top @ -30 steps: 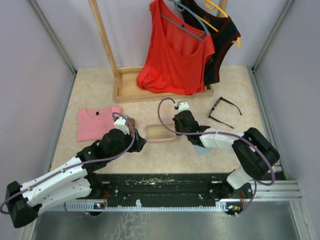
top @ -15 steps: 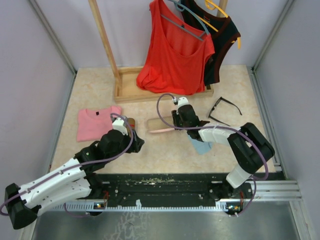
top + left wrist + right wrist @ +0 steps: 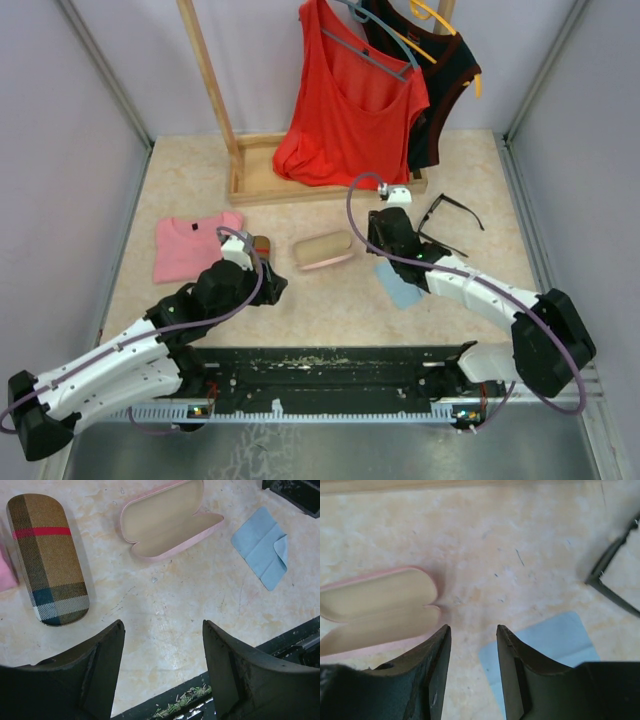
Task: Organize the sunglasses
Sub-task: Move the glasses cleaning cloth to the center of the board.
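The black-framed sunglasses [image 3: 448, 222] lie unfolded on the table at the right; one corner shows in the right wrist view [image 3: 612, 580]. The reddish-brown pair is out of view. The pink case [image 3: 322, 250] lies open and empty at the centre, also seen in the wrist views [image 3: 167, 522] [image 3: 375, 610]. The plaid case [image 3: 47, 560] lies shut to its left. My right gripper [image 3: 378, 245] [image 3: 472, 626] is open and empty, between the pink case and the sunglasses. My left gripper [image 3: 272, 288] [image 3: 162, 622] is open and empty near the front edge.
A blue cloth [image 3: 400, 285] [image 3: 262, 545] [image 3: 545, 645] lies just in front of the right gripper. A folded pink shirt [image 3: 195, 245] lies at the left. A wooden rack base [image 3: 300, 185] with a hanging red top [image 3: 350, 110] and black top [image 3: 445, 90] stands behind.
My right gripper pushed the pink case a little away from the front, let it go and moved right towards the black sunglasses. The left arm has barely moved.
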`<state>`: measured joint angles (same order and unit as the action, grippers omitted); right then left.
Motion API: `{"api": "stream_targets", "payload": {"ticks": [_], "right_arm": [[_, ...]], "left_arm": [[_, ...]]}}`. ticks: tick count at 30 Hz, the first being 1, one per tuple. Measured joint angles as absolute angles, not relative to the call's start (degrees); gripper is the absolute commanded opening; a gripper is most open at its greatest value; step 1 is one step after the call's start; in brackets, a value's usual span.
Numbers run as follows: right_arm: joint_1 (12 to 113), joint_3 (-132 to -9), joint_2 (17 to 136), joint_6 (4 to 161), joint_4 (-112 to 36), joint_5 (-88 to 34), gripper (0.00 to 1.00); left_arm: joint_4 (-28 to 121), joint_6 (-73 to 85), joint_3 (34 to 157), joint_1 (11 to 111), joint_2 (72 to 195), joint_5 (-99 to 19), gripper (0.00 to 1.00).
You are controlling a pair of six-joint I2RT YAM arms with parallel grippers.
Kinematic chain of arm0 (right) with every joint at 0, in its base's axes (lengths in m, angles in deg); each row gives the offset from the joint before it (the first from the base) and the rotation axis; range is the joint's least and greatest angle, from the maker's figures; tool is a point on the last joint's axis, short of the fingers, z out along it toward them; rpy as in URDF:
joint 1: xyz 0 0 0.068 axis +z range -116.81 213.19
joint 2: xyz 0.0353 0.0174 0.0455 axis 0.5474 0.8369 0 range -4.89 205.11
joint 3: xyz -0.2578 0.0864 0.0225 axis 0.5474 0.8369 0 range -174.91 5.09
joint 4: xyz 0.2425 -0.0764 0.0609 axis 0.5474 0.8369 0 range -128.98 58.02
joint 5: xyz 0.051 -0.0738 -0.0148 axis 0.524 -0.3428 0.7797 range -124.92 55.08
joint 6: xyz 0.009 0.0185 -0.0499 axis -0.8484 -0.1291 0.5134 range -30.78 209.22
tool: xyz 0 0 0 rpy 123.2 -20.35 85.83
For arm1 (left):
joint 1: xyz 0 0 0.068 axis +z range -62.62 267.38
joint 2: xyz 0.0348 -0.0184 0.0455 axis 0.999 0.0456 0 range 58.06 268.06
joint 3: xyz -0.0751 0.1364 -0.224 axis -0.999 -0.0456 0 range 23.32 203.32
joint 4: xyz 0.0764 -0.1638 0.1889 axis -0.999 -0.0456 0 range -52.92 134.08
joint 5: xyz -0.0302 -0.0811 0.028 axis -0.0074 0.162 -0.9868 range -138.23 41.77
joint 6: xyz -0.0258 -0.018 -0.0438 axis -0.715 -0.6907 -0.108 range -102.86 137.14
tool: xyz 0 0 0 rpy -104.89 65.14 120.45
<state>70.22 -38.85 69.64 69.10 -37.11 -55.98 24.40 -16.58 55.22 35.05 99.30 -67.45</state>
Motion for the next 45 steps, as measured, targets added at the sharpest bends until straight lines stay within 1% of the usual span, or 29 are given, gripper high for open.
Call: {"api": "stream_targets", "payload": {"ticks": [3,8,15,20,29,36,45], "right_arm": [[70.16,-38.72,68.3,63.81,-29.09,-59.26,0.43],[70.16,-36.84,69.46,58.48,-22.31,-58.95,0.43],[70.18,-37.15,77.09,57.13,-21.22,-57.4,0.44],[70.18,-40.07,82.09,57.24,-20.74,-56.68,0.44],[70.18,-41.6,85.31,57.65,-21.15,-56.22,0.43],[70.18,-43.05,86.79,58.2,-21.22,-56.26,0.27],[71.97,-43.02,86.79,58.94,-20.39,-58.18,0.01]], "left_arm": [[24.51,-16.58,55.22,35.05,99.41,-67.32,0.7],[25.19,-16.56,55.2,35.09,100.5,-66.68,0.7],[25.27,-16.56,54.95,35.09,100.85,-66.01,0.7],[25.14,-16.58,54.56,35.09,99.67,-66.03,0.7],[24.75,-16.58,54.56,35.09,98.49,-66.12,0.71],[24.77,-16.58,54.54,35.09,98.49,-66.12,0.71],[24.77,-16.58,54.26,35.09,98.51,-66.09,0.71]]}}
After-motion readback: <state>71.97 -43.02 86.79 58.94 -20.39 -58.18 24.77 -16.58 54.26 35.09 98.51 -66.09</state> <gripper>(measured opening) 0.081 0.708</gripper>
